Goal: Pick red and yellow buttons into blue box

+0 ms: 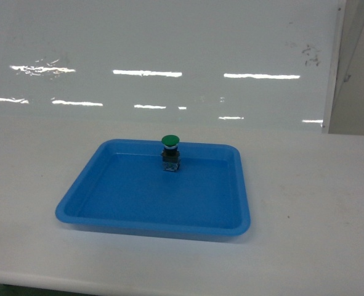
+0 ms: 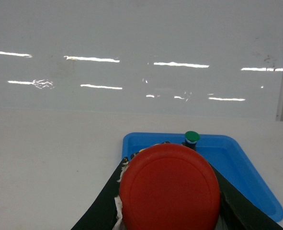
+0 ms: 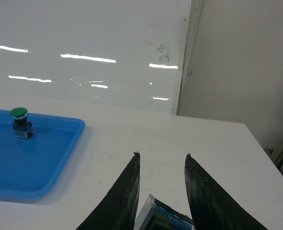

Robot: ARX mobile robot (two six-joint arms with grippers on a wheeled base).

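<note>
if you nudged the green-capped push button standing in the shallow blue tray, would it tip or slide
The green-capped push button would probably tip rather than slide: its wide cap sits atop a narrow upright block. It looks rigid. The shallow blue plastic tray looks smooth, so a low push might slide it instead.

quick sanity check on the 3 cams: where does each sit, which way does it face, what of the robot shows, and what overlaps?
Head: rides high on the robot, slanting down at the white table, shallow blue tray and green button; no robot parts show.
Left wrist: low behind the left gripper, facing the whiteboard; the fingers hold a red button.
Right wrist: low behind the right gripper, facing the board's right edge; the fingers stand apart.
Shared: all three see the tray and green button.
</note>
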